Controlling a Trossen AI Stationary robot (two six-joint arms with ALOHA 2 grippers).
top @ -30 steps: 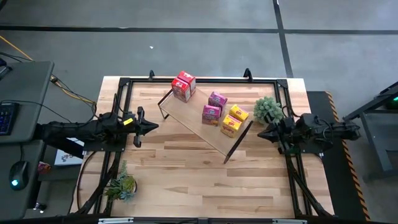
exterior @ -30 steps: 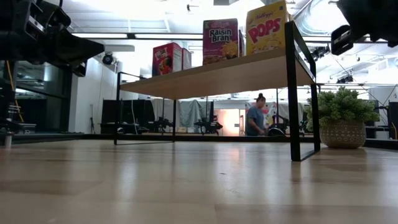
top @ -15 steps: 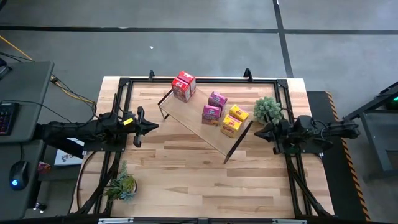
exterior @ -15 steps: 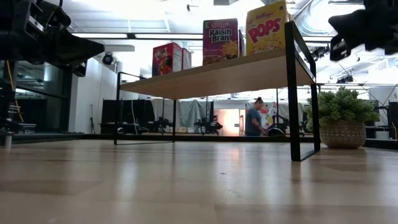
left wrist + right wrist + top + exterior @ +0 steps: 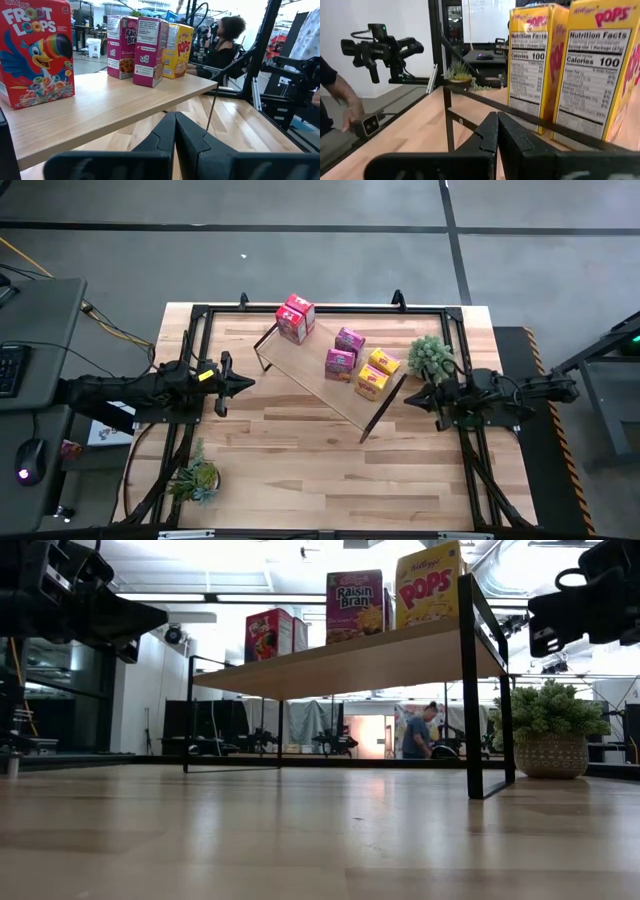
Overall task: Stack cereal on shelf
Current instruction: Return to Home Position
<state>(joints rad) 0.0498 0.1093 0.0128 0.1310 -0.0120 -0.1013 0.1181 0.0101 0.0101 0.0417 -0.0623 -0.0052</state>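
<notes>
The cereal [image 5: 345,352], red, pink and yellow boxes, stands on the shelf [image 5: 310,366], set aslant on the counter [image 5: 300,465]. Left gripper [image 5: 248,383], pressed together, hangs left of the shelf; right gripper [image 5: 408,396], likewise closed, is just beside its right end

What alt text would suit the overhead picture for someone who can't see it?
Seen from above, a wooden shelf lies slantwise on a table, carrying three pairs of cereal boxes: red, pink, yellow. Two dark arms reach in from the sides, the left pincer clear of the shelf, the right pincer near its yellow end beside a plant.
</notes>
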